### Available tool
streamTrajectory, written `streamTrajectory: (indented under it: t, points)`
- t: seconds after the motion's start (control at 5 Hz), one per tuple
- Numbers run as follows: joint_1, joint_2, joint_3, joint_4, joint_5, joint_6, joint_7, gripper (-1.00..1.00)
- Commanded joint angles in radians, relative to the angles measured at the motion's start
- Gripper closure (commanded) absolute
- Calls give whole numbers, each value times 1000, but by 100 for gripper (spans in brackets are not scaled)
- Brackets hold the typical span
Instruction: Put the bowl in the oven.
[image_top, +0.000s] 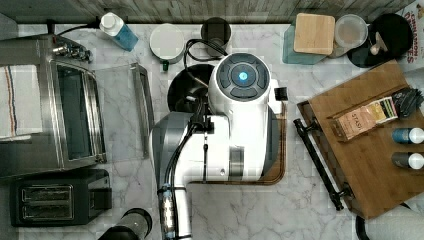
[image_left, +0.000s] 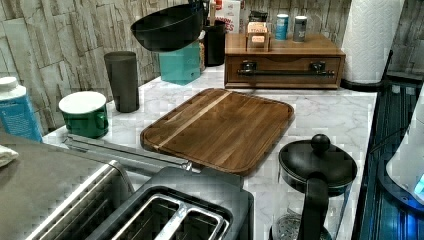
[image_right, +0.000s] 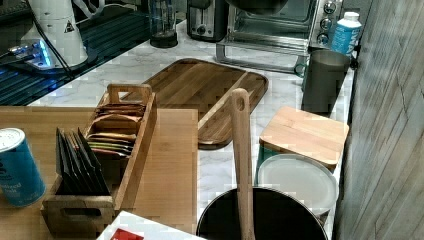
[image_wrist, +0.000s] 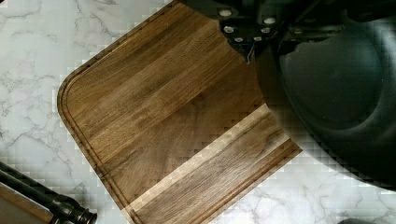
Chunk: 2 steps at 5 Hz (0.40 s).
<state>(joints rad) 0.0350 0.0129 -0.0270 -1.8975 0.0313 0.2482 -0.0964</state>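
Note:
The black bowl (image_left: 167, 26) hangs in the air, tilted, well above the counter and the wooden cutting board (image_left: 220, 127). My gripper (image_wrist: 275, 35) is shut on its rim, and the bowl's inside (image_wrist: 336, 84) shows beside the fingers. In the top view the bowl (image_top: 184, 90) peeks out from under my arm, to the right of the oven. The steel oven (image_top: 65, 115) stands at the top view's left with its glass door (image_top: 122, 112) dropped open. In the right view the bowl (image_right: 256, 5) hovers in front of the oven (image_right: 280, 22).
A black two-slot toaster (image_top: 55, 202) sits beside the oven. A dark cup (image_left: 122, 80), a green mug (image_left: 85, 114) and a blue bottle (image_top: 119, 30) line the back wall. A wooden drawer box (image_left: 282, 62) and a French press (image_left: 312, 185) stand nearby.

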Motion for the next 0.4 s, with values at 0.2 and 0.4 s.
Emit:
streamTrajectory:
  t: [0.2,0.4]
  points:
    - [-6,39,-5,40,44,28,-186,100]
    - [6,92,12,101,53,50,-433,100]
